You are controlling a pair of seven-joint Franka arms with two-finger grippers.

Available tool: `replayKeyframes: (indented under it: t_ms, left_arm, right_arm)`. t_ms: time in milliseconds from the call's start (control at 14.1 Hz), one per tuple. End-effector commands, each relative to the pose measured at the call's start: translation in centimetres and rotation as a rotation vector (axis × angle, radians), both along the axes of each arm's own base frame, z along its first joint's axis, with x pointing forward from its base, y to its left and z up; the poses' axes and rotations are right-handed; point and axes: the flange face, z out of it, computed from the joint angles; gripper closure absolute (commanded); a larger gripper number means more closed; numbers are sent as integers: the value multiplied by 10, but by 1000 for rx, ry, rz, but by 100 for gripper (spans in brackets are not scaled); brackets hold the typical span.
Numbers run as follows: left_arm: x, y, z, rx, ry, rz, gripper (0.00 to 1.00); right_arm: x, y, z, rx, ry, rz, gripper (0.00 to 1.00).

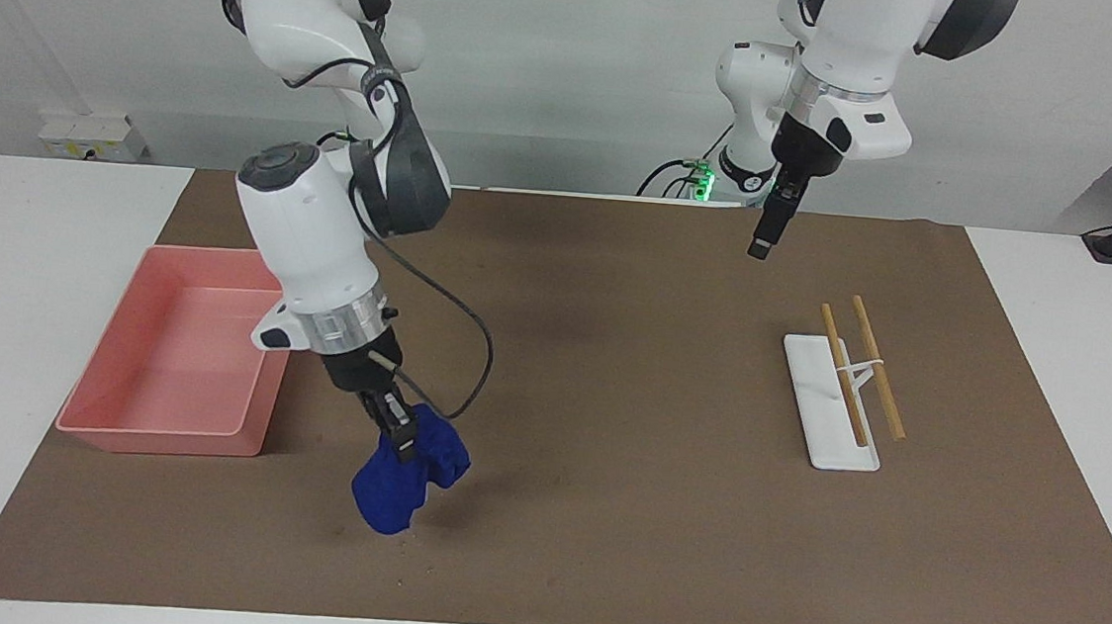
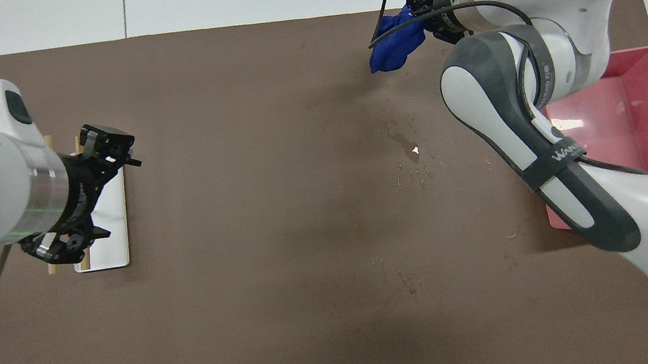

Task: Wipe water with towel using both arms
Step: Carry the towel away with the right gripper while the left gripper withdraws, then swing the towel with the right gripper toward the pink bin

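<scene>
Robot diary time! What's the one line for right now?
right gripper: shut on blue towel, held well above brown mat | left gripper: open, raised, moving | water droplets: unwiped | pink tray: empty

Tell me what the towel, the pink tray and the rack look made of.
Towel: soft fabric, matte; it hangs bunched in folds. Pink tray: probably plastic; smooth walls, light sheen. Rack: white base, likely plastic or ceramic, with pale sticks that look wooden.

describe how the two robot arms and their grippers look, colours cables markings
Both arms are glossy white with dark grey joint caps and a silver ring at each wrist. The right gripper and the left gripper are black. A thin black cable loops beside the right wrist. Grey lettering runs along a dark band on the right arm, and green lights glow at the bases.
</scene>
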Motion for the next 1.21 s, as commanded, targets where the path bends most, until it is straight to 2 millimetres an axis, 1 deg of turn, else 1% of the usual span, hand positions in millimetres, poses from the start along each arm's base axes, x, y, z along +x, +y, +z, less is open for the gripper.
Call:
replayKeyframes:
  t_ms: [0,71,142,213,284,355,426,497,569,711,782,995,1066,1137]
  left_arm:
    - [1,47,0,29,5,-170,0]
    - [3,55,0,38,4,-247,0]
    - [5,65,0,45,2,-308,0]
    - [6,71,-1,53,1,-384,0]
    - [7,76,-3,66,2,-456,0]
    - [10,93,-3,78,1,-522,0]
    - [12,103,-4,85,3,-585,0]
    - [16,109,-7,89,7,-624,0]
    - [19,121,-7,113,12,-630,0]
    - [32,129,-16,172,49,-662,0]
    - [41,132,-12,170,48,-666,0]
    - [68,135,-12,149,84,-661,0]
    - [69,136,-11,146,93,-661,0]
    - [65,132,-11,142,111,-668,0]
  right_arm:
    - [46,-15,-32,-31,-96,59,100]
    - [49,-9,-41,-43,-138,85,100]
    - [48,-4,-55,-55,-139,92,100]
    - [43,2,-74,-68,-111,104,100]
    - [40,5,-77,-65,-108,106,100]
    - [32,8,-95,-68,-56,102,100]
    - [22,12,-101,-68,-17,95,100]
    - [10,10,-112,-76,30,90,100]
    - [0,7,-121,-88,63,94,100]
    - [-15,0,-134,-105,111,95,100]
    - [-22,1,-137,-112,141,100,100]
    - [-44,2,-146,-135,284,78,100]
    - [-53,2,-146,-150,324,85,100]
    - [-63,3,-147,-163,354,95,100]
